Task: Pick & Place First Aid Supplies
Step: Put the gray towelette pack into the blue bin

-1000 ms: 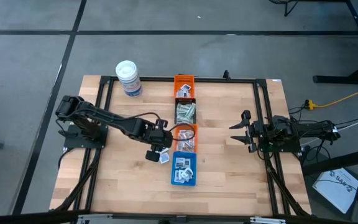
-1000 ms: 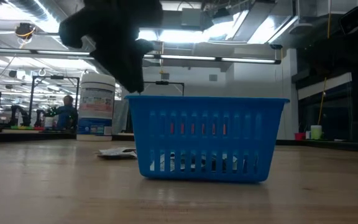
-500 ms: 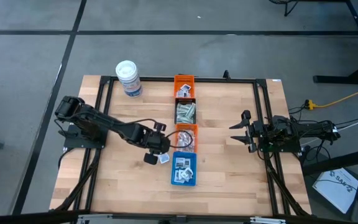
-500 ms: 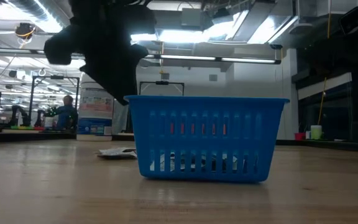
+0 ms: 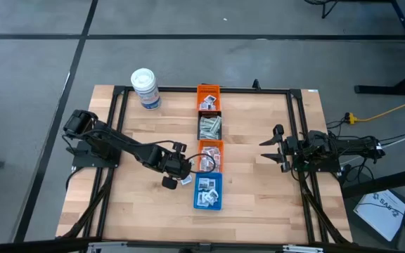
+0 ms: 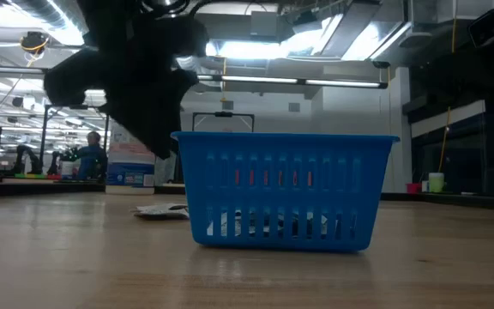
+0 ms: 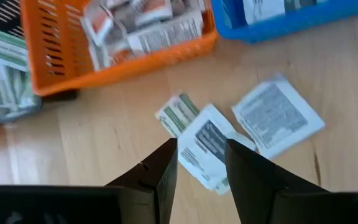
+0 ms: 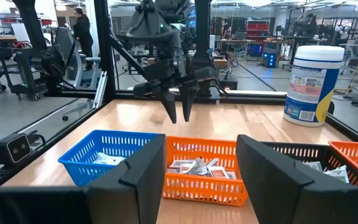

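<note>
wrist view first: my left claw [image 7: 201, 158] hangs over loose packets [image 7: 241, 134] on the bare wood, fingers spread with a gap between them, pinching nothing. three packets lie there overlapping, just beside the orange bin [image 7: 120, 59] and the blue bin [image 7: 291, 18]. more supplies already sit inside the bins.

risks, as i judge them: the packets are flat and stacked, so my fingertips may slide over the top one or drag two up at once. if i come down off-centre, i could push the pile under the orange bin's wall or nudge the bin itself. a thin packet could also slip out on the lift and land in the wrong bin.

from above, my claw's height over the wood is hard to read. my right claw [image 5: 269, 150] waits spread, well apart, empty.
</note>
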Available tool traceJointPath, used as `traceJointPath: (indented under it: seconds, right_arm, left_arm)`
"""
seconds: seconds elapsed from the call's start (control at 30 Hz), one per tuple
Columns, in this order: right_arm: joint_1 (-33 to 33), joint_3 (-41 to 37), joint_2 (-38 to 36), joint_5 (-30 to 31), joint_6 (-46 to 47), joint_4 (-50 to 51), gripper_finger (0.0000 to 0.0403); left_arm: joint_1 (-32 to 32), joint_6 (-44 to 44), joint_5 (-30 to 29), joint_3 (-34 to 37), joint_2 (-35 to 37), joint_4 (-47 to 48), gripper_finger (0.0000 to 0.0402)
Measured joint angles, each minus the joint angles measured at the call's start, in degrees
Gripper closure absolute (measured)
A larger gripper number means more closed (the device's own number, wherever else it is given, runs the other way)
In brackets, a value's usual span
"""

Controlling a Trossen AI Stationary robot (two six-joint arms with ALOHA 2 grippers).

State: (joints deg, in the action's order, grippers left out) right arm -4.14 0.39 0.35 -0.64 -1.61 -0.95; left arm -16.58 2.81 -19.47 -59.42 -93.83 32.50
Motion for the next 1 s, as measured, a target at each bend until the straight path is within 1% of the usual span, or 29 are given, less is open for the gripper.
traceJointPath:
  seconds: [0.07, 0.17, 0.23, 0.33, 0.53, 0.77, 1.0]
  right_arm:
    - [0.0, 0.0, 0.0, 0.0, 0.0, 0.0, 0.0208]
    - [0.0, 0.0, 0.0, 0.0, 0.0, 0.0, 0.0208]
    - [0.0, 0.0, 0.0, 0.0, 0.0, 0.0, 0.0208]
    - [0.0, 0.0, 0.0, 0.0, 0.0, 0.0, 0.0208]
    - [0.0, 0.0, 0.0, 0.0, 0.0, 0.0, 0.0208]
    - [0.0, 0.0, 0.0, 0.0, 0.0, 0.0, 0.0208]
    - [0.0, 0.0, 0.0, 0.0, 0.0, 0.0, 0.0208]
  left_arm:
    - [-0.2, -0.1, 1.7, 0.0, -0.7, -0.4, 0.0274]
    - [-0.2, -0.5, 6.1, 0.0, -2.2, -1.4, 0.0274]
    - [-0.2, -1.4, 7.5, 0.0, -3.1, -2.9, 0.0274]
    - [-0.1, -2.0, 7.4, 0.0, -4.0, -4.7, 0.0274]
    - [0.6, 0.7, 7.4, 0.0, -4.0, -4.4, 0.0274]
    - [1.9, -2.5, 8.1, 0.0, -4.0, -4.0, 0.0274]
    - [2.9, -2.6, 8.8, 0.0, -4.3, -4.1, 0.0274]
